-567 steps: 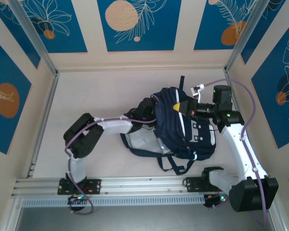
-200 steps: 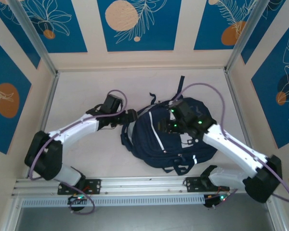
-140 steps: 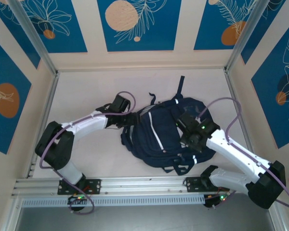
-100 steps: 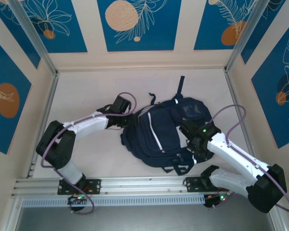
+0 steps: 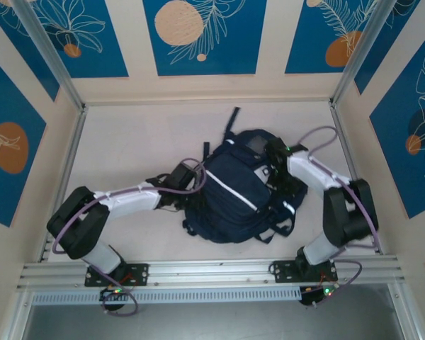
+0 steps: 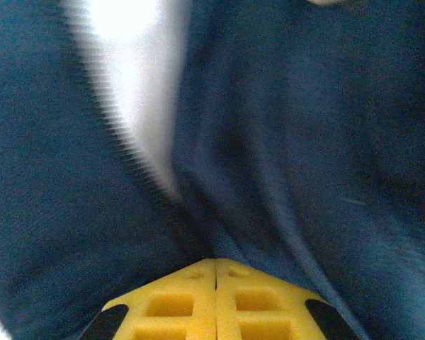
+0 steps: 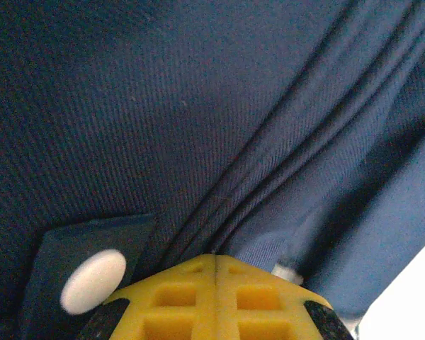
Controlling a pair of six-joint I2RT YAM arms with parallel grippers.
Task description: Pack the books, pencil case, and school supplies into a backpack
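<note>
Left gripper (image 6: pixel 215 263) and right gripper (image 7: pixel 215 259) both pinch the backpack (image 5: pixel 235 193) fabric tight; packing looks basically done, maybe just closing up left

We find bare table (image 5: pixel 127 134) left of and beyond the backpack (image 5: pixel 234 195); our left arm (image 5: pixel 127 200) and right arm (image 5: pixel 313 171) crowd its flanks, right wall (image 5: pixel 404 134) close behind.

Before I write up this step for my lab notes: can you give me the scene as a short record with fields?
backpack: lying on the table, near its middle
left pincer: shut, pinching backpack fabric at its left edge
right pincer: shut on a fold of backpack fabric, beside a white snap
</note>
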